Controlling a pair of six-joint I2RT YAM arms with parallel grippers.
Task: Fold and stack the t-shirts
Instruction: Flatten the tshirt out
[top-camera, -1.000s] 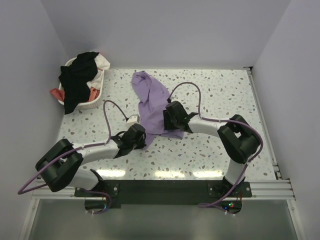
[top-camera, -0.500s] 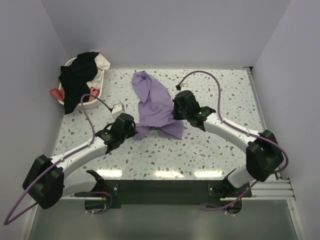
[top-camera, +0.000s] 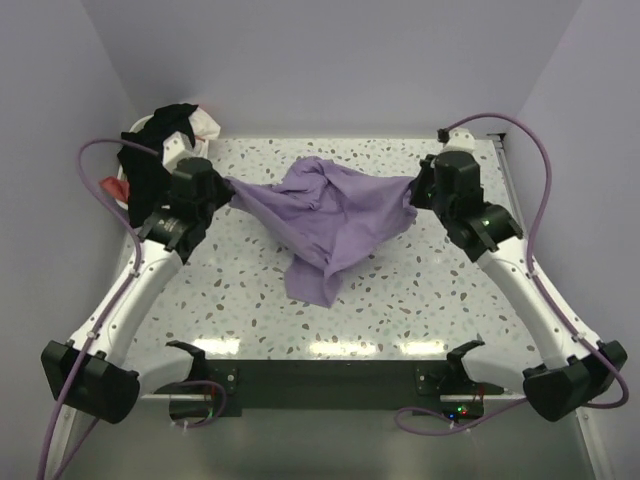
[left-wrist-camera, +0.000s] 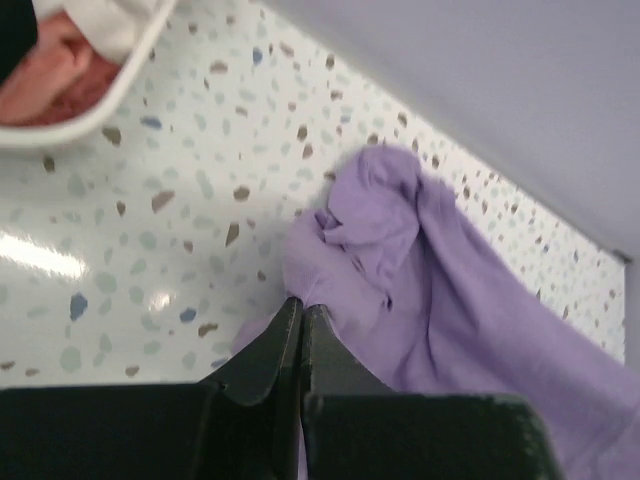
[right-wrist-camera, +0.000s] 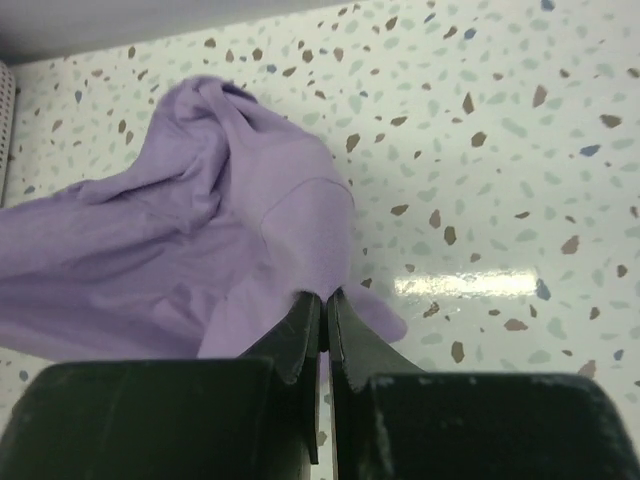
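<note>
One shirt (top-camera: 335, 215), purple, hangs stretched over the counter (top-camera: 450, 290), and its bunched middle appears to sag onto the speckled surface. At left, we see the left fingers (left-wrist-camera: 262, 360) pressed together on a thin edge of the cloth. At right, the right fingers (right-wrist-camera: 290, 345) are likewise clamped on the opposite edge. Both bites look small, so we judge that pulling wider could slip an edge free and drop the shirt in a heap. Its middle is twisted, and laying it down that way would likely leave creases. The left arm (top-camera: 150, 270) also sits close to the basket (left-wrist-camera: 40, 135) and might nudge it or snag overhanging cloth. That basket, in the far left corner, holds a black shirt (top-camera: 150, 140), a white shirt (top-camera: 205, 125) and a coral shirt (top-camera: 110, 185), all heaped.
</note>
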